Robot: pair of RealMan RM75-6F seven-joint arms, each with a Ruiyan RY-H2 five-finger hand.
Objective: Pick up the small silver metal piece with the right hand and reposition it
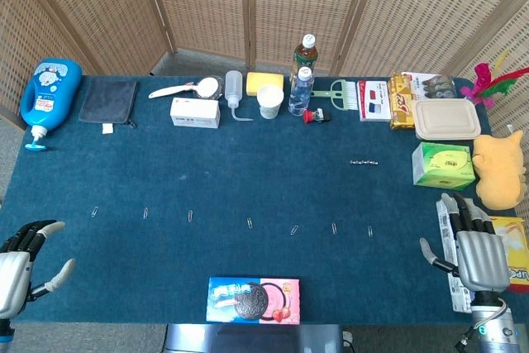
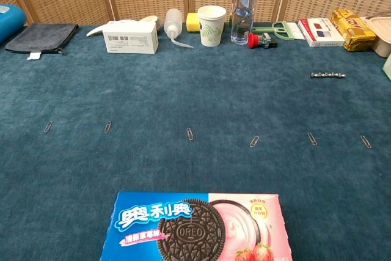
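On the blue counter (image 1: 207,179), right-center, the small silver metal piece (image 1: 364,162) lies flat, a short beaded bar, clear of everything around it; chest view shows it too (image 2: 327,74), far right, past the row of paper clips (image 2: 190,134). Right robot hand (image 1: 475,245) sits at the counter's right edge, palm down, fingers spread, holding nothing, well apart from the metal piece. It rests over a white strip of packaging, just beside the yellow plush toy (image 1: 500,171) and green tissue box (image 1: 444,164). Left robot hand (image 1: 25,258) at the near left corner, fingers apart, empty. Neither hand shows in chest view. Paper clips run in a line across the middle of the counter. Oreo box (image 1: 253,299) at the near edge, center. Back row: blue bottle (image 1: 50,93), dark cloth (image 1: 109,101), white box (image 1: 195,112), paper cup (image 1: 270,101), water bottle (image 1: 301,88).
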